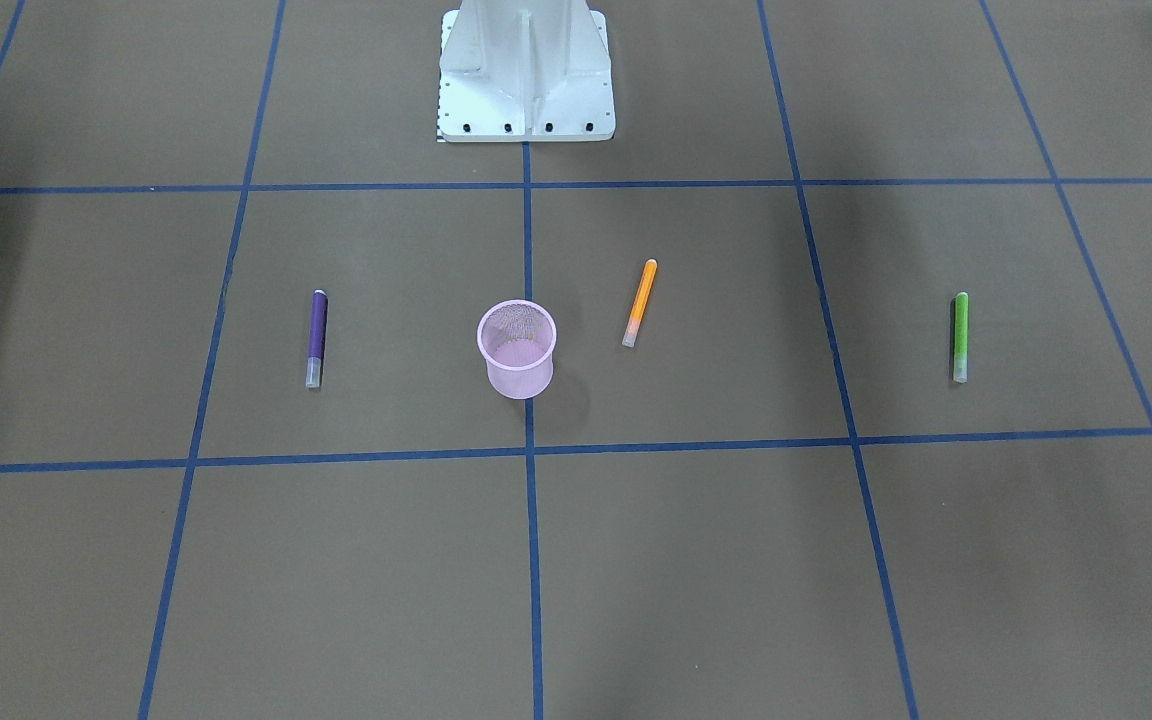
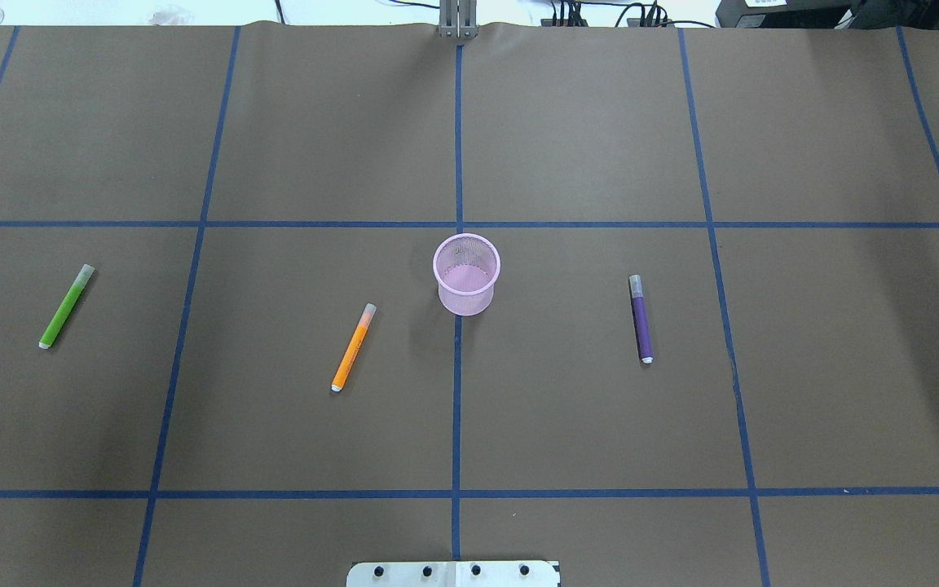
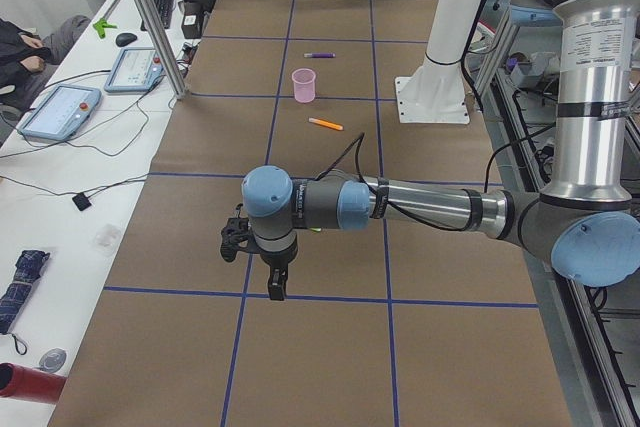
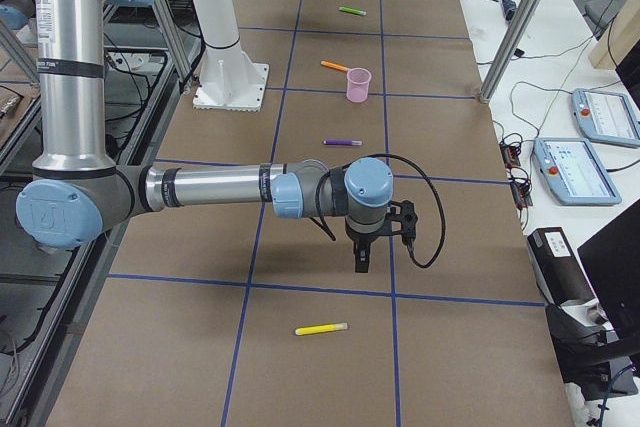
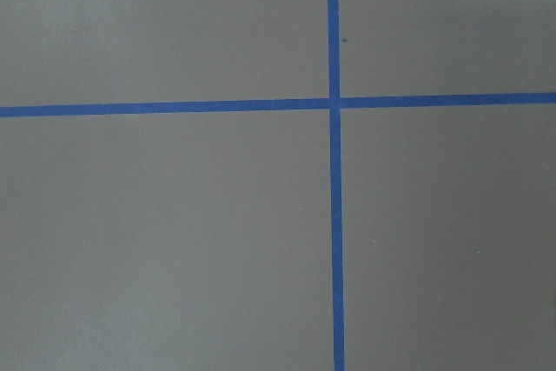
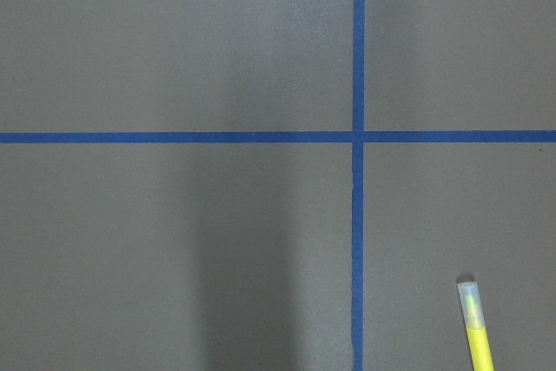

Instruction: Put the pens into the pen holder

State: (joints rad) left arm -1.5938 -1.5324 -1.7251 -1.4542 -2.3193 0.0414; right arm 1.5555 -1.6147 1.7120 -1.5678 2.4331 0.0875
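The pink mesh pen holder (image 1: 517, 348) (image 2: 466, 273) stands upright and empty at the table's middle. The orange pen (image 2: 353, 346) lies just to its left in the overhead view, the purple pen (image 2: 641, 318) to its right, and the green pen (image 2: 66, 306) at the far left. The yellow pen (image 4: 321, 329) (image 6: 475, 327) lies at the far right end, near my right gripper (image 4: 360, 262), which hangs above the table. My left gripper (image 3: 275, 282) hangs above the table's left end. Both show only in the side views, so I cannot tell whether they are open or shut.
The white robot base (image 1: 526, 70) stands at the table's near edge behind the holder. Blue tape lines (image 2: 457, 367) divide the brown table into squares. Metal posts (image 4: 520, 22) and side tables with teach pendants (image 4: 570, 169) run along the far edge.
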